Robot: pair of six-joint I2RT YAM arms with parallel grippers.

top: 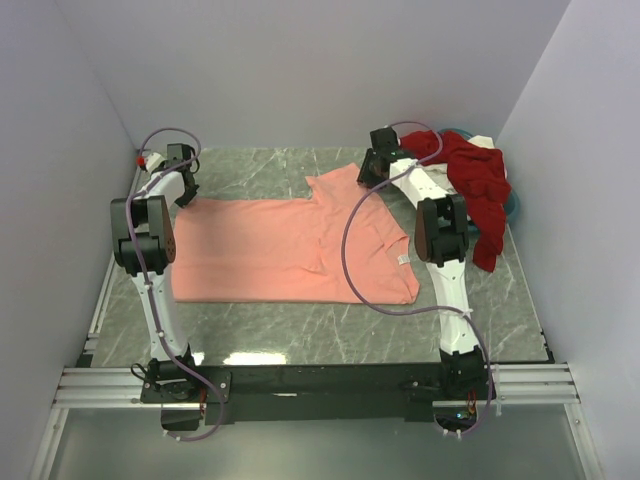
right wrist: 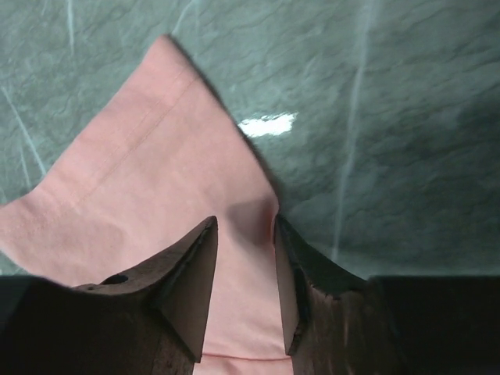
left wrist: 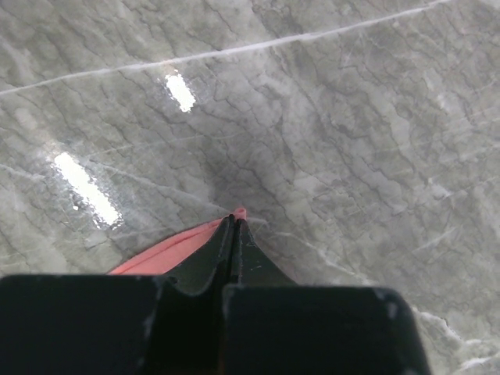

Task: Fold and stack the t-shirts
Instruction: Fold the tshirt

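Spreading across the marble table [top: 260, 165], the salmon-pink t-shirt [top: 290, 250] lies flat. At far right, a heaped dark red t-shirt [top: 480, 175] hides most of a teal-blue basket. The left gripper [left wrist: 234, 223] has its jaws pinched together on a pink corner; the right gripper [right wrist: 244, 226] has its jaws apart, astride a sleeve.

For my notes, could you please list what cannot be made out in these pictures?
- Teal-blue basket: top view, mostly buried under the dark red shirt; only slivers show.
- White shirt: same pile, small patch shows.
- Salmon-pink shirt: left wrist view, only a corner shows beyond the shut left pincer.
- Right pincer: top view, tips hidden by its own wrist.
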